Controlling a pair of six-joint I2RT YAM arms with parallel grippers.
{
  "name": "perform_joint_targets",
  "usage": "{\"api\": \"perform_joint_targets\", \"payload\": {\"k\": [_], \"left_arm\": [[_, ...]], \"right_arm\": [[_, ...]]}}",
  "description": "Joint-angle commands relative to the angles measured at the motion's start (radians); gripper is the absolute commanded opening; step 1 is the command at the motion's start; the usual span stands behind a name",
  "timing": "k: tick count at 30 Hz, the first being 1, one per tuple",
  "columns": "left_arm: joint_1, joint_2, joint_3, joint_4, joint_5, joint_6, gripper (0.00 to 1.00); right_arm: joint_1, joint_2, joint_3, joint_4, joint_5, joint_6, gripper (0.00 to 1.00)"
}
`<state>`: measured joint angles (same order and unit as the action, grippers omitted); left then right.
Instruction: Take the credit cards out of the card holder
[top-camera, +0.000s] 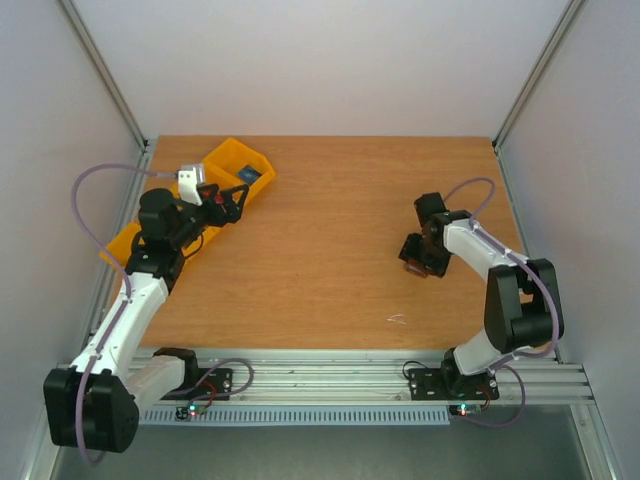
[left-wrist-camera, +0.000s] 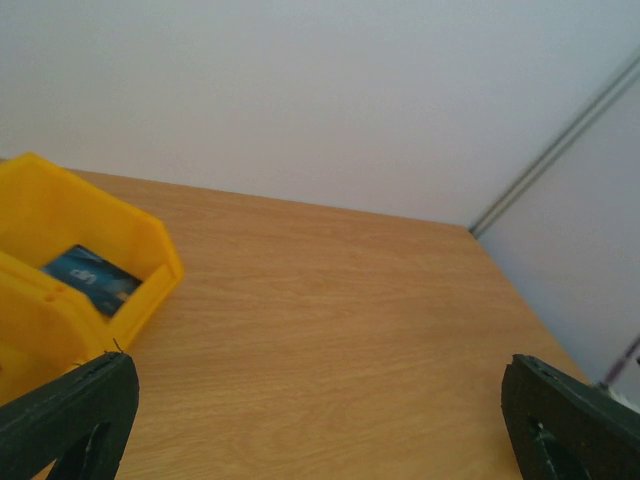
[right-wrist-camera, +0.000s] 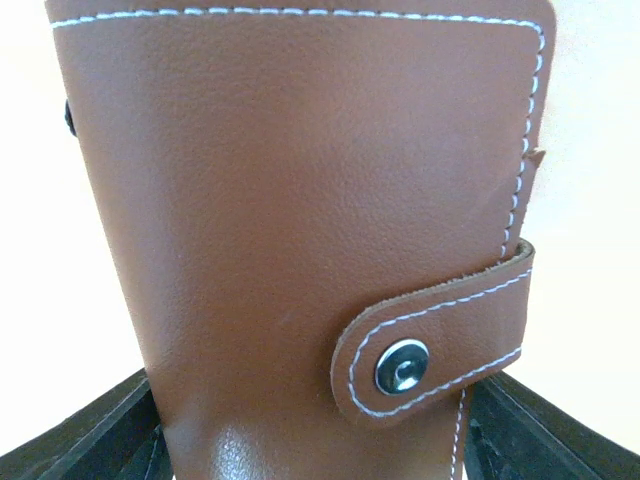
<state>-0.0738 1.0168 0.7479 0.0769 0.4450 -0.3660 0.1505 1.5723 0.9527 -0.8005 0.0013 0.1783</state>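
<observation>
The card holder (right-wrist-camera: 300, 200) is a brown stitched wallet, folded shut with its clasp tab (right-wrist-camera: 440, 330) snapped. It fills the right wrist view, standing between the black fingers (right-wrist-camera: 110, 430). My right gripper (right-wrist-camera: 310, 430) is shut on it, a finger against each side edge. From above, the right gripper (top-camera: 425, 252) sits low over the table's right half with the card holder (top-camera: 432, 262) barely showing. The closed cover hides the credit cards. My left gripper (top-camera: 232, 200) hangs open by the yellow bin, its fingers (left-wrist-camera: 70, 415) far apart over bare wood.
A yellow bin (top-camera: 228, 160) at the back left holds a blue card (left-wrist-camera: 92, 278). A second yellow bin (top-camera: 122, 243) lies partly under the left arm. White walls with metal corner posts (top-camera: 100, 70) enclose the wooden table (top-camera: 330, 200).
</observation>
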Motion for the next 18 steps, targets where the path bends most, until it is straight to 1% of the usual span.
{"api": "perform_joint_targets", "payload": {"k": [1,4,7,11,15,18], "left_arm": [[-0.062,0.033,0.023,0.079,0.084,0.005,0.99],[-0.104,0.061,0.043,0.108,0.135,-0.050,0.99],[-0.147,0.085,0.066,0.175,0.206,-0.125,0.99],[-0.203,0.109,0.101,0.242,0.257,-0.157,0.99],[-0.233,0.121,0.119,0.258,0.256,-0.187,0.99],[-0.264,0.123,0.122,0.259,0.262,-0.178,0.99]], "right_arm": [[0.136,-0.107,0.111,0.105,-0.049,-0.157,0.65],[0.234,-0.136,0.187,0.155,-0.072,-0.238,0.65],[0.342,-0.158,0.264,0.238,-0.086,-0.301,0.65],[0.473,-0.160,0.352,0.347,-0.086,-0.374,0.65],[0.562,-0.144,0.422,0.412,-0.071,-0.424,0.65],[0.601,-0.117,0.470,0.411,-0.063,-0.444,0.65]]}}
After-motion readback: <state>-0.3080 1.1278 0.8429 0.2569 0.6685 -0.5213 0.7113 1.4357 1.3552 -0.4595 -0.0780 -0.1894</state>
